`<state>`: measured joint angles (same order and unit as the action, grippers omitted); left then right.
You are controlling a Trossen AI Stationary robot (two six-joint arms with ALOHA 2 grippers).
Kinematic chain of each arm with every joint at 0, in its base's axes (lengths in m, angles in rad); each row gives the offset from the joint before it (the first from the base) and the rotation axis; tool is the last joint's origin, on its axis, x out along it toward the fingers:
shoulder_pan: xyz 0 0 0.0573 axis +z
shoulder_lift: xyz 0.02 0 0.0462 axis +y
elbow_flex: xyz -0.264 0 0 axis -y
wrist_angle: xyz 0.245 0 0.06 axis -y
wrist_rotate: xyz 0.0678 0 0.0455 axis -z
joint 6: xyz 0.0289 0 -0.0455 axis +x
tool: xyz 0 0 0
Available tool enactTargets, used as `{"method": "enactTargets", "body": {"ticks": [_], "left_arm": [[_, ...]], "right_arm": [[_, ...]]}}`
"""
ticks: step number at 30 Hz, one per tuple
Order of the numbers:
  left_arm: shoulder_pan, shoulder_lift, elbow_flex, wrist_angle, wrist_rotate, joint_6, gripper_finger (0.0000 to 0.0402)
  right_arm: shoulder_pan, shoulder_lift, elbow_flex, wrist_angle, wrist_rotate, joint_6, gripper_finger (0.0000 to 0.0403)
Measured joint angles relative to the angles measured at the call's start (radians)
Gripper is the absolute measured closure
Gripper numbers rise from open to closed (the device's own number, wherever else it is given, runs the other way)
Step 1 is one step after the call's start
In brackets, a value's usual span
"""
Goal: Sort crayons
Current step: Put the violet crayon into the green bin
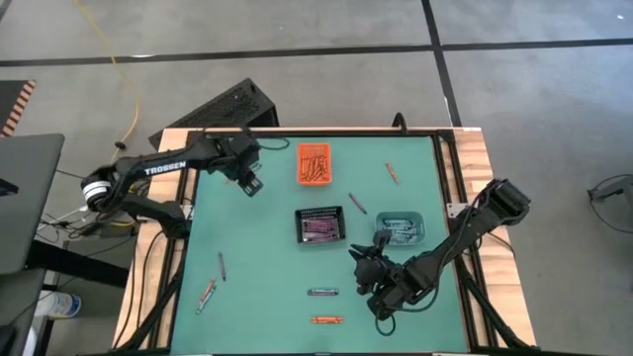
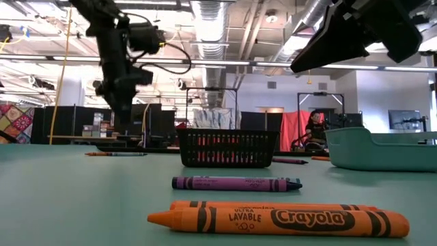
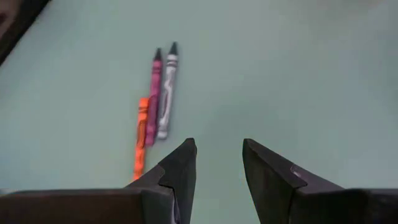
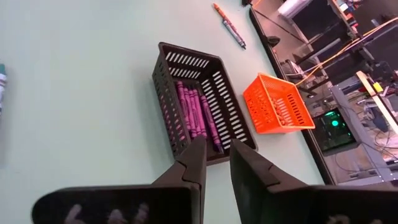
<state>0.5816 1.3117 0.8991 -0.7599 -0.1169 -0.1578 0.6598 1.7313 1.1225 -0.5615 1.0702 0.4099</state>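
Observation:
Loose crayons lie flat on the green table [image 1: 267, 297]: two orange ones, a purple one and a teal one near the front edge, and a cluster of three [image 3: 155, 106] at the near left. Others lie at the far right [image 1: 392, 173] and by the black mesh bin [image 1: 357, 203]. My left gripper [image 1: 252, 185] [image 3: 219, 152] hangs open above the table's far left, left of the orange bin [image 1: 315, 164], with nothing between its fingers. My right gripper [image 1: 364, 262] [image 4: 216, 146] hovers beside the teal bin [image 1: 400, 229], its fingers a narrow gap apart with nothing between them.
The black mesh bin [image 1: 320, 225] holds purple crayons [image 4: 193, 112], the orange bin holds orange ones, and the teal bin holds a few. A single crayon [image 1: 222, 265] lies at the left. A black crate [image 1: 223, 109] stands beyond the table's far left edge.

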Motion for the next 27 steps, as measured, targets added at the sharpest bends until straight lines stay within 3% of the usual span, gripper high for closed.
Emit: {"method": "enactTargets", "body": {"ticks": [6, 11, 18, 24, 27], "left_arm": [[0.074, 0.0, -0.093, 0.086, -0.073, -0.012, 0.028], [0.145, -0.001, -0.128, 0.06, -0.026, 0.022, 0.028], [0.201, -0.001, -0.188, 0.082, -0.044, 0.045, 0.0281], [0.198, -0.001, -0.232, 0.259, 0.102, 0.067, 0.0281], [0.197, -0.001, -0.234, 0.342, 0.123, 0.051, 0.0281]], "right_arm": [[-0.009, 0.0, 0.0, 0.009, 0.0, 0.0, 0.0331], [-0.015, 0.0, 0.0, 0.014, -0.013, 0.0, 0.0331], [-0.015, 0.0, 0.0, 0.025, -0.05, 0.0, 0.0331], [-0.016, 0.0, 0.0, 0.024, -0.05, 0.0, 0.0331], [-0.021, 0.0, 0.0, 0.024, -0.05, 0.0, 0.0331]]}}
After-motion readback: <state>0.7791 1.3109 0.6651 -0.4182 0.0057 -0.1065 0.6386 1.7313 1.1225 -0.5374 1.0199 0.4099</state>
